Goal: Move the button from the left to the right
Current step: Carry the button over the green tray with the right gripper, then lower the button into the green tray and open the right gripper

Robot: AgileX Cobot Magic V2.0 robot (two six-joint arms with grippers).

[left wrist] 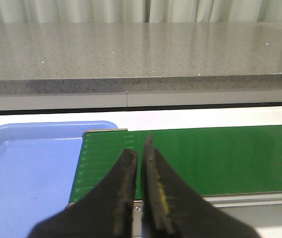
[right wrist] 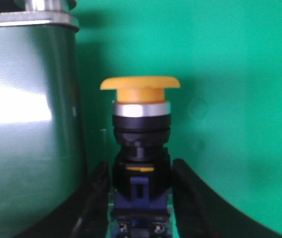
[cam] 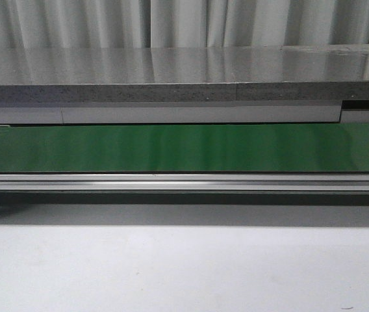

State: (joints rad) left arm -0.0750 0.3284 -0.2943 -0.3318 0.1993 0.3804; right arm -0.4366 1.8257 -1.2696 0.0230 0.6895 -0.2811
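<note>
1. The button (right wrist: 141, 148) stands upright between the 2 fingers of the right gripper (right wrist: 141, 198); its yellow cap is on top, with a silver ring and a dark body beneath.
2. The right jaws are opening around the button's dark lower body, 1 finger on each side, so the button appears to be let go.
3. Behind the button lies a green surface, and a shiny metal housing (right wrist: 29, 129) is just beside it.
4. The left gripper (left wrist: 140, 163) holds nothing; its jaws are pressed nearly together above the end of the green belt (left wrist: 205, 158).
5. A blue tray (left wrist: 27, 173) sits just beside that belt end, with no button in its visible part.
6. The front view shows only the belt, the desk (cam: 184, 266) and a grey counter (cam: 171, 65); neither arm nor button appears there.
7. Judged from this, the release is under way; how near the goal the button is cannot be told.
</note>
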